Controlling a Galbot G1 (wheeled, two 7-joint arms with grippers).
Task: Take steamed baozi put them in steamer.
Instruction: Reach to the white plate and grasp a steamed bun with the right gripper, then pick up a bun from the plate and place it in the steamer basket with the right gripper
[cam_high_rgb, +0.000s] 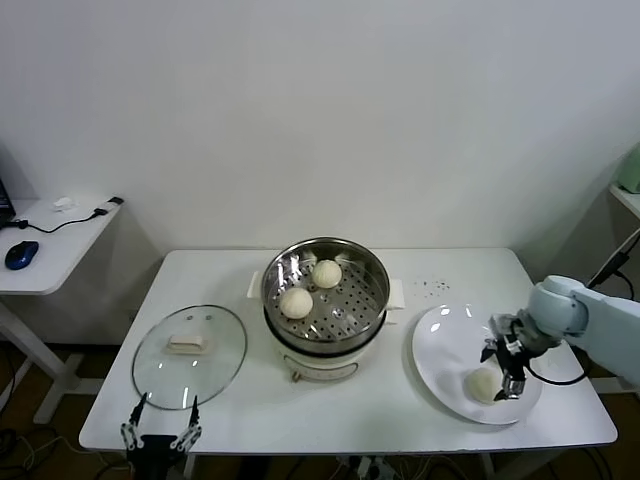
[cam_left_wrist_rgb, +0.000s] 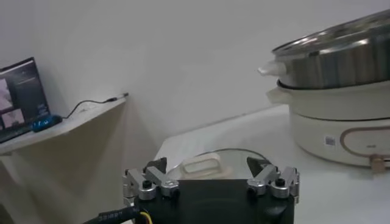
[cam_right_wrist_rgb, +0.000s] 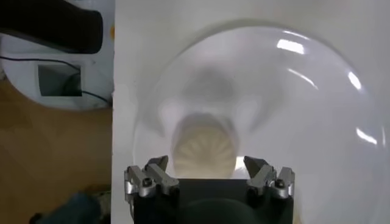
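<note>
The right claw (cam_high_rgb: 506, 375) hangs over the white plate (cam_high_rgb: 440, 335) near the bench's right edge, fingers spread wide, straddling one of the two baozi (cam_high_rgb: 483, 384) left there without yet gripping it. To do this well it should come straight down until the pads flank the bun's widest part, then close gently; the dough looks soft and would dent or tear under a hard pinch. In the right wrist view the bun (cam_right_wrist_rgb: 205, 147) is a cream dome with pleats fanning from its crown, on smooth, glossy china. Two more buns (cam_high_rgb: 311, 287) sit on the perforated tray of the shiny steel steamer (cam_high_rgb: 325, 260) at the bench's middle. The left claw (cam_high_rgb: 160, 430) waits open off the front left corner, by the glass lid (cam_high_rgb: 190, 355).
</note>
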